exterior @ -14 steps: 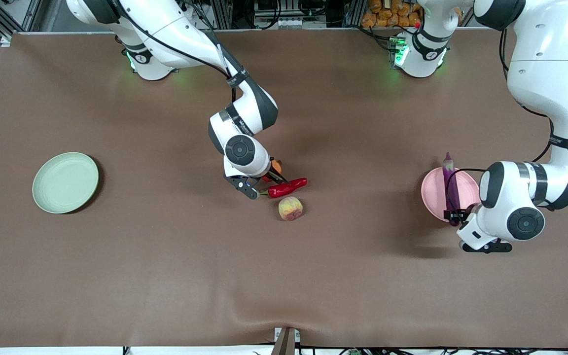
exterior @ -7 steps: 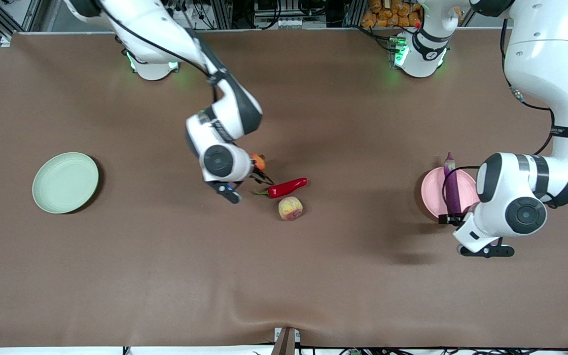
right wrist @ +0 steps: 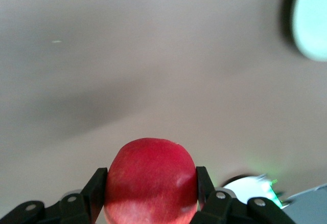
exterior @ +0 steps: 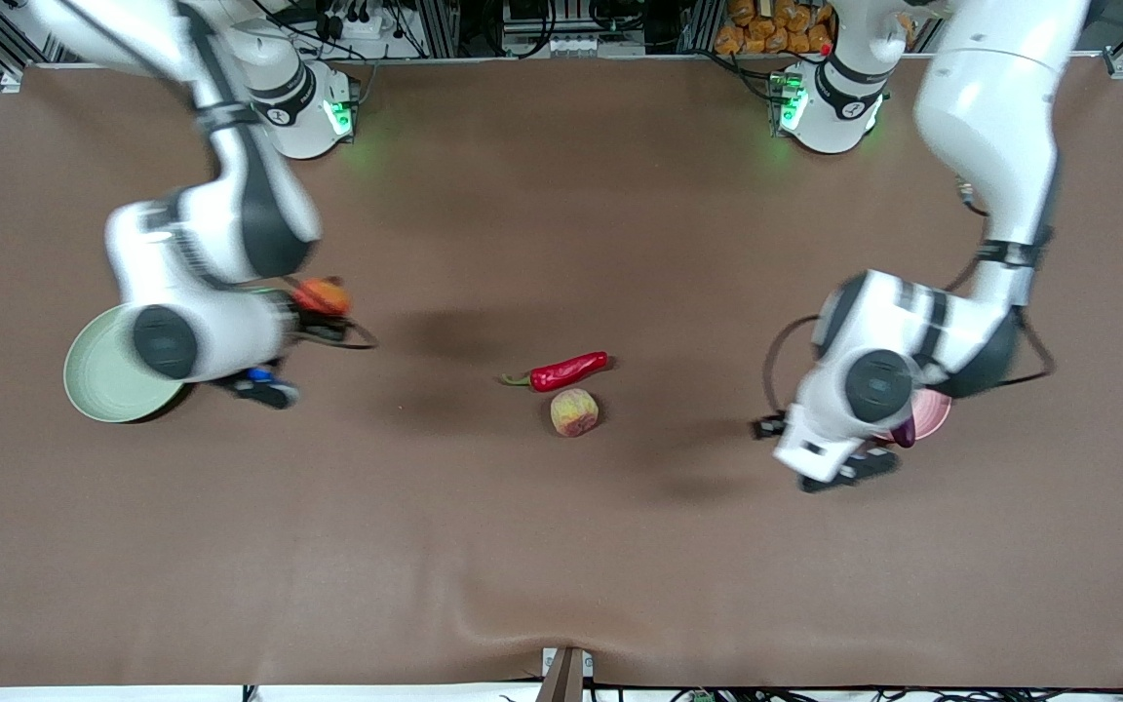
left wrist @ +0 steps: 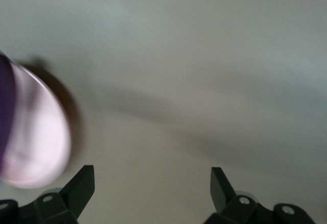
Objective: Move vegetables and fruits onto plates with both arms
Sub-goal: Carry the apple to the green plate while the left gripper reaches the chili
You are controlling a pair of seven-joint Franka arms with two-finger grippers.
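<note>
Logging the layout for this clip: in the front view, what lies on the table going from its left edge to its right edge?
Green plate → pomegranate held up in the right tool → chili pepper → peach → pink plate with the eggplant.

We see a brown table (exterior: 561,195) carrying a chili pepper (exterior: 568,370) with a peach (exterior: 574,411) at its six o'clock — a green plate (exterior: 98,375) and a pink plate (exterior: 934,413) sit at either end.
</note>
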